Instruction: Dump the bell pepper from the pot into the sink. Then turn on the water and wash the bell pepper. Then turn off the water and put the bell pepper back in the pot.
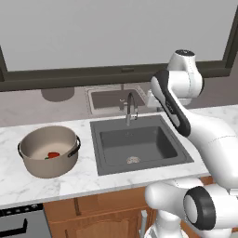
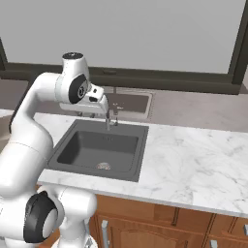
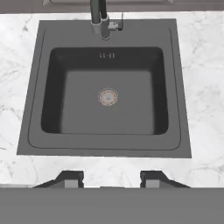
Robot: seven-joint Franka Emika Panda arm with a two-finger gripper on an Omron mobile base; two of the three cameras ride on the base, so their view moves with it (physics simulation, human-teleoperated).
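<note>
The two-finger gripper [image 3: 112, 178] hangs above the near rim of the dark grey rectangular sink [image 3: 30, 131], jaws apart with nothing between them. Ahead lie the round metal drain [image 3: 107, 97], then the curved grey faucet [image 3: 99, 19]. Well off to its left, the small red bell pepper [image 1: 53, 155] sits inside the large beige-taupe pot [image 1: 48, 151].

The sink [image 1: 107, 153] is finished in dark grey; the counter [image 2: 193, 160] is veined white marble. A red pepper [image 1: 53, 155] is noted in a beige pot [image 1: 49, 151].

The sink [image 3: 109, 109] basin lies open from above; the faucet [image 3: 101, 19] stands at its back rim.
</note>
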